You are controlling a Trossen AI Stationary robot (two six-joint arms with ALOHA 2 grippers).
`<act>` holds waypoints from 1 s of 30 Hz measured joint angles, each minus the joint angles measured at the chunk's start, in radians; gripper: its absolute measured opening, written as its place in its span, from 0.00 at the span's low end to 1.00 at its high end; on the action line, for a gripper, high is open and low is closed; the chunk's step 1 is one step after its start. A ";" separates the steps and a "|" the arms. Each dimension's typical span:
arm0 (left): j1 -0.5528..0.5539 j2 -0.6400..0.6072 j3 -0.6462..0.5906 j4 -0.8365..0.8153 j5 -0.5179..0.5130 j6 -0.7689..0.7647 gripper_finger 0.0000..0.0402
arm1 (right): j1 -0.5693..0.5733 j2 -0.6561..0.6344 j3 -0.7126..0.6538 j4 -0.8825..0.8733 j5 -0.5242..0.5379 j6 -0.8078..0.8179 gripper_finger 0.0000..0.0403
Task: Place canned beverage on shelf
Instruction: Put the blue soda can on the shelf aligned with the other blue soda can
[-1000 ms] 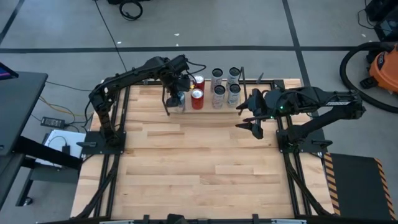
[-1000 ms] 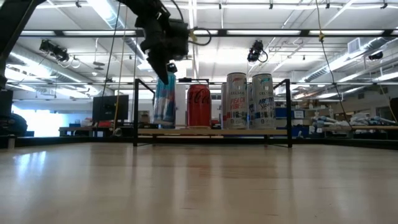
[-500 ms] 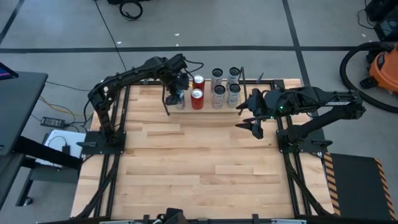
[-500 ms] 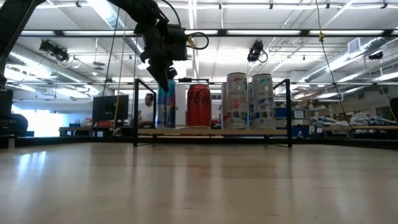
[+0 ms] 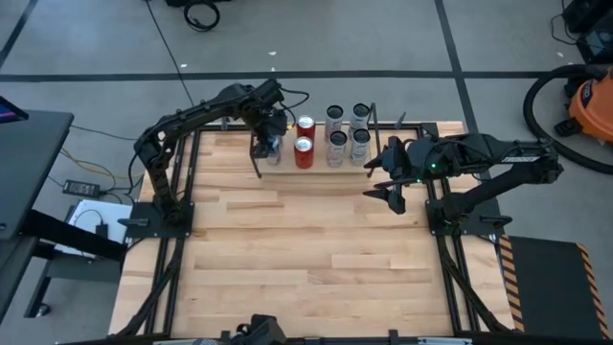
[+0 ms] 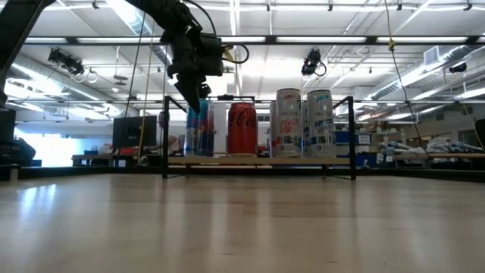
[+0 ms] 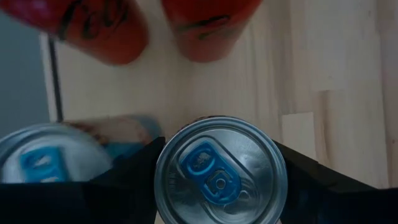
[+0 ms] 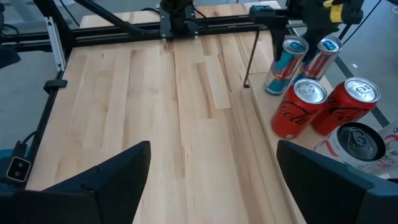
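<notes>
The shelf [image 6: 333, 160], a low light-wood plank with thin black corner rods, stands at the table's far edge. Over its left end, my left gripper [image 6: 194, 89] is shut on a blue canned beverage [image 6: 199, 130], seen from above in the left wrist view [image 7: 221, 171]. I cannot tell whether the can's bottom touches the plank. A second blue can [image 7: 37, 165] stands right beside it. My right gripper [image 5: 388, 192] hangs open above the table's right side, holding nothing. My left gripper pinches the blue can's upper wall just below the rim [image 7: 166, 186], one finger [image 7: 127, 177] on each of two opposite sides. The fingers come from above, pointing steeply down. The can hangs upright below them, with its top and blue tab showing.
Two red cans [image 5: 304, 137] stand on the shelf next to the blue ones, and several silver cans [image 6: 303, 123] fill its right part. A black upright rod [image 6: 165, 136] marks the near left corner. Bare wooden tabletop [image 5: 306, 249] lies in front of the shelf.
My left gripper has carried the blue can a little toward the table's far edge and downward, staying shut on it. The can, tilted a second ago, now stands upright and lower, close to the shelf plank beside the other blue can.
</notes>
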 joint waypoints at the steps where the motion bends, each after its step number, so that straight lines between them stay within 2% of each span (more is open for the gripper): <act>1: 0.003 0.000 0.000 0.003 0.000 -0.006 0.60 | 0.000 0.000 0.000 0.000 0.000 0.000 0.89; 7: 0.006 0.000 0.000 0.005 -0.004 -0.017 0.61 | 0.000 0.000 0.000 0.000 0.000 0.000 0.89; 15: -0.017 0.002 -0.002 0.010 -0.006 -0.019 0.71 | 0.000 0.000 0.000 0.000 0.000 0.000 0.89; 24: -0.029 -0.002 0.001 0.037 -0.011 -0.031 0.72 | 0.000 0.001 0.000 0.000 0.000 0.000 0.89; 30: -0.030 -0.004 0.047 0.036 -0.038 -0.053 0.72 | 0.000 0.001 0.000 -0.001 0.000 -0.006 0.89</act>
